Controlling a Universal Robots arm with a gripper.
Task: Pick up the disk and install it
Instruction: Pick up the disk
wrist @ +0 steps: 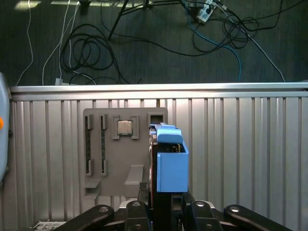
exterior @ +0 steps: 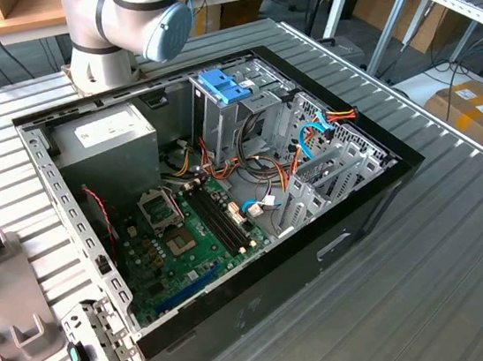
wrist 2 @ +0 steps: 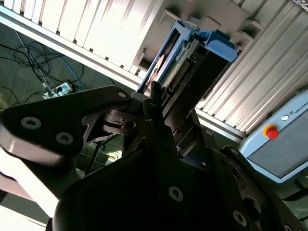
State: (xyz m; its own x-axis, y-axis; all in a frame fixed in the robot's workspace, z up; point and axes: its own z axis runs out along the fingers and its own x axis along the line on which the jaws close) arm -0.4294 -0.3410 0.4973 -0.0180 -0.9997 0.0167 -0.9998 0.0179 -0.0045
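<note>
**A:** Item, the disk: location?

**B:** The disk (wrist: 171,163) hangs on edge in the gripper's fingers, well above the grey holder (wrist: 103,168). The holder lies on the ribbed table (exterior: 468,275). The open computer case (exterior: 361,209) sits mid-table in the exterior view.

**A:** Gripper, condition?

**B:** The gripper (wrist: 166,204) has its fingers drawn in narrow, one on each broad face of the disk's near end. It has hold of the disk and nothing else.

**A:** Step in hand?

**B:** Judged to be the pick-up. The disk has left the holder. The install is not begun: the drive cage (exterior: 242,114) at the far side of the case has not yet received it.

**A:** Next move, requirements?

**B:** Judged: a firm hold, and travel over to the case's drive cage, the blue rails being already clear of the holder.

**A:** Orientation?

**B:** The long axis runs straight out from the fingers, away from the wrist and toward the holder. The broad faces are upright. The second wrist view shows the connector edge, with a blue rail along one side.
</note>
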